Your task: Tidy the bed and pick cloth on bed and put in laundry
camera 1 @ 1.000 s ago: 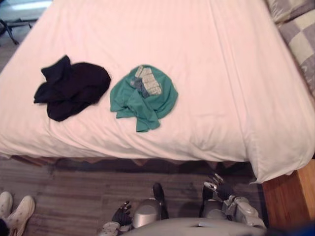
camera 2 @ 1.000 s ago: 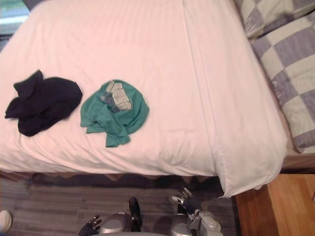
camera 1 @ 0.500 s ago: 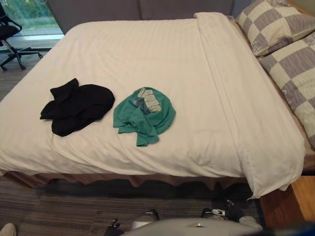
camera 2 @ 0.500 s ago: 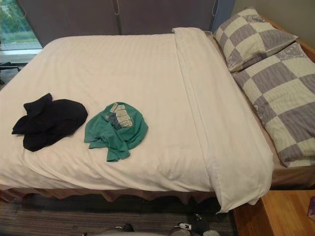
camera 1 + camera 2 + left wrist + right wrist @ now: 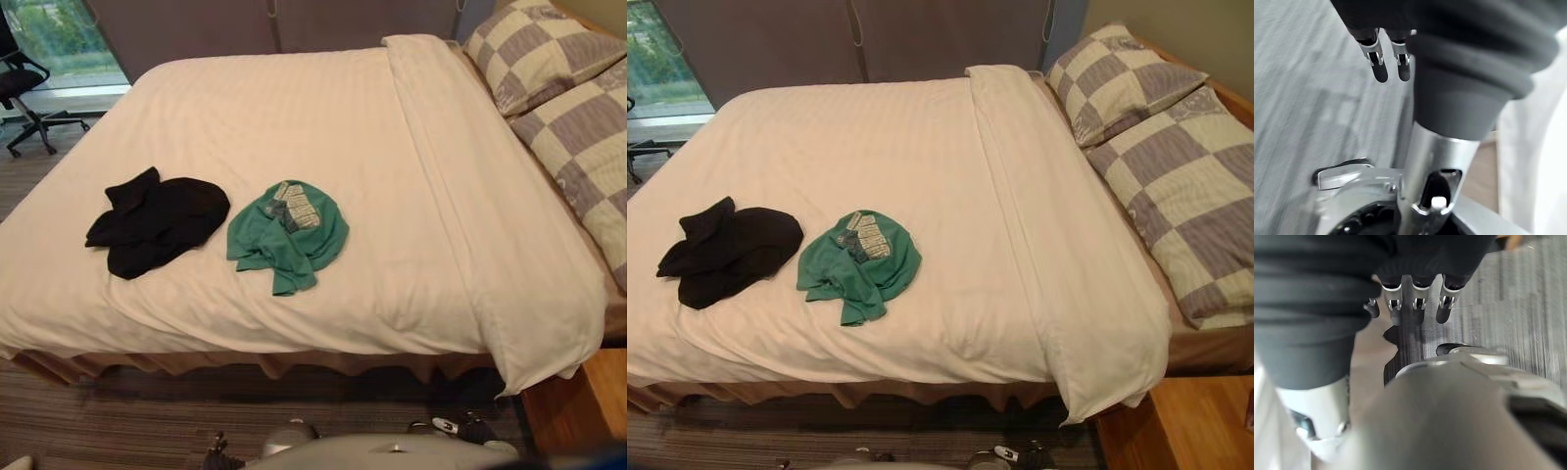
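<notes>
My left hand (image 5: 1380,67) hangs low at the near side of the bed (image 5: 294,364), above grey floor (image 5: 1298,98). Its fingers are straight and a little apart, with nothing in them.

Far left, past the bed's corner: an office chair (image 5: 22,86) on the floor by a window (image 5: 59,34).

The bed is covered by a white duvet (image 5: 265,108), mostly smooth, with some creases near the front edge. The black cloth (image 5: 157,220) lies crumpled on the left part of the duvet, near the front edge. Just right of it, close by though I can't tell if they touch, is the green cloth (image 5: 287,235), also bunched up. A small patterned piece (image 5: 297,204) sits on the green cloth's top (light with grey-blue, can't tell what it is). Both cloths are on the bed, well apart from either hand.

Further right, a long raised fold (image 5: 441,166) of the duvet runs from the far side to the near right corner, where the corner hangs over the bed's edge. Right of the fold, two checkered pillows (image 5: 1176,186) lie side by side, grey and cream squares. A wooden surface (image 5: 1185,426) is at the lower right, beside the bed.

My right hand (image 5: 1420,301) is down by the floor too, fingers hanging straight and spread, holding nothing.
</notes>
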Motion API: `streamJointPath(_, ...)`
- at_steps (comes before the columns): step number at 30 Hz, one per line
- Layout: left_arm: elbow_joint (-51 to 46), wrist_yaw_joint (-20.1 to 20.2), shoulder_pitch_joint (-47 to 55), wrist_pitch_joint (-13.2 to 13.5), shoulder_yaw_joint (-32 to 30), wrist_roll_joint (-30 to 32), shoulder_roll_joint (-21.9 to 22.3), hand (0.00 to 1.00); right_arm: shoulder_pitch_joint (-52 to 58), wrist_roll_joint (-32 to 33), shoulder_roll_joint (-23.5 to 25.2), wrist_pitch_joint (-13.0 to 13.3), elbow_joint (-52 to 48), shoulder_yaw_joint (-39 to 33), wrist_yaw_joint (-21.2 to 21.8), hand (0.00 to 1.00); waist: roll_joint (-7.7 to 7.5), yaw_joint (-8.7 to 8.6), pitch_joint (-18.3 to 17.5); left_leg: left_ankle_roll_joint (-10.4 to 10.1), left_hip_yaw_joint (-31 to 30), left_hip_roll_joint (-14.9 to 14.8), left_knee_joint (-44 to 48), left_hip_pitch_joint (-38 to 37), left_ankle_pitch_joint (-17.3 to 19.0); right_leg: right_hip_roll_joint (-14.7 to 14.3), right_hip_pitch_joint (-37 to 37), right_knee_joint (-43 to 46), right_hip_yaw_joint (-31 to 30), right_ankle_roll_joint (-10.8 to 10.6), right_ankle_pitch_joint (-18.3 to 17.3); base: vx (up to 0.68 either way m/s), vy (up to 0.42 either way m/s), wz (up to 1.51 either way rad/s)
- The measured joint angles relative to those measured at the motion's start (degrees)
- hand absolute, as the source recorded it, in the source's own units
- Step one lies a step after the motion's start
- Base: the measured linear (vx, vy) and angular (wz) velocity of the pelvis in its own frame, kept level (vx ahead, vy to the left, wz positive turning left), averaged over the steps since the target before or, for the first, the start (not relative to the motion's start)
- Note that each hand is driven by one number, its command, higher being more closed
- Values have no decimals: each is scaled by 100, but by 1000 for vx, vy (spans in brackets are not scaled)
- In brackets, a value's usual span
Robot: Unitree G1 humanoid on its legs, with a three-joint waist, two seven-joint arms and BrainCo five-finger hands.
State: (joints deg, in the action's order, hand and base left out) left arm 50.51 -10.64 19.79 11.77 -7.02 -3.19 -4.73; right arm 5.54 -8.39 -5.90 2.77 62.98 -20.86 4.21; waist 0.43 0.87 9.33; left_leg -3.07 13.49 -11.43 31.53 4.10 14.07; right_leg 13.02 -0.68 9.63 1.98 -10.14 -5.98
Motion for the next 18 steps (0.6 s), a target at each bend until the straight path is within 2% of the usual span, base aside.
streamJointPath(1, -46, -101, 18, -22, 120, -21, -1, 0, -34, 32, -109, 0, 9, 5, -2, 0, 97, 6, -7, -257, -327, -168, 436, 99, 223, -29, -180, 134, -287, -160, -9, -41, 366, -90)
streamJointPath(2, -46, -119, 18, -40, 169, -49, -4, 0, -47, 33, -159, 0, 8, -4, -2, 0, 136, 9, -8, -377, -436, -213, 546, 93, 317, -23, -277, 211, -446, -242, -5, 21, 492, -102)
streamJointPath(3, -29, -171, -5, -139, 241, -44, -21, 0, -79, 24, -203, 2, -29, -127, 0, 0, 171, 6, -16, -638, -506, -206, 629, 54, 709, 60, -446, 354, -691, -325, 81, 69, 575, -86)
streamJointPath(4, 56, -200, -75, -183, 273, -61, -45, 0, -70, -91, -165, 18, -50, -366, 20, 0, 252, -47, -8, -434, -350, -82, 719, -29, 1253, 162, -540, 438, -737, -380, 279, 83, 603, -75)
streamJointPath(5, 64, -204, -115, -206, 276, -98, -52, 0, -79, -186, -139, 23, -36, -445, 25, 0, 221, -28, 76, -330, -237, -43, 841, -81, 1396, 225, -562, 486, -705, -315, 418, -97, 630, -81)
streamJointPath(6, 43, -230, -142, -237, 271, -318, -40, 0, -132, -225, -42, 75, 61, -436, 44, 0, 228, 87, 209, -228, 170, -6, 951, -205, 1436, 380, -561, 469, -353, 32, 760, -201, 616, -81)
streamJointPath(7, 45, -240, -127, -288, 269, -412, -35, 0, -144, -420, -41, 155, 132, -247, 160, 0, 214, 80, 206, -18, 586, 11, 697, -408, 1402, 476, -538, 717, 283, 144, 762, -223, 581, -82)
streamJointPath(8, 45, -254, -103, -318, 277, -457, -27, 0, -149, -536, -72, 207, 142, -119, 226, 0, 194, 80, 196, 90, 708, 80, 496, -524, 1333, 479, -502, 818, 537, 186, 735, -149, 482, -63)
streamJointPath(10, 76, -357, -99, -399, 401, -459, -71, 0, -179, -765, -107, 461, 118, 336, 348, 0, 140, 64, 144, 326, 846, 509, -627, -715, 770, 102, -461, 1094, 968, 324, 392, -140, 355, -40)
streamJointPath(12, 147, -356, -100, -406, 531, -456, -122, 0, -172, -764, -69, 463, 98, 458, 417, 0, 66, -18, 92, 476, 812, 876, -1453, -744, 260, -66, -473, 1293, 1122, 340, 81, -48, 185, 18)
streamJointPath(13, 212, -475, -153, -410, 529, -458, -145, 0, -164, -763, -49, 463, 92, 460, 438, 0, -29, -48, 58, 530, 792, 1092, -1870, -755, -3, -141, -469, 1359, 1145, 383, -108, 33, 75, 43)
streamJointPath(15, 264, -861, -495, -384, 410, -749, -113, 0, -93, -682, 24, 461, 42, 461, 409, 0, -53, -60, 70, 763, 511, 1551, -2490, -727, -468, -326, -360, 1209, 885, 401, -558, 42, 56, 70)
streamJointPath(18, 243, -800, -936, -251, 401, -687, -114, 0, 36, -383, 61, 446, 30, 458, 333, 0, -68, -161, 52, 892, -59, 1800, -2893, -902, -817, -485, 43, 821, 454, 488, -708, -13, 105, 115)
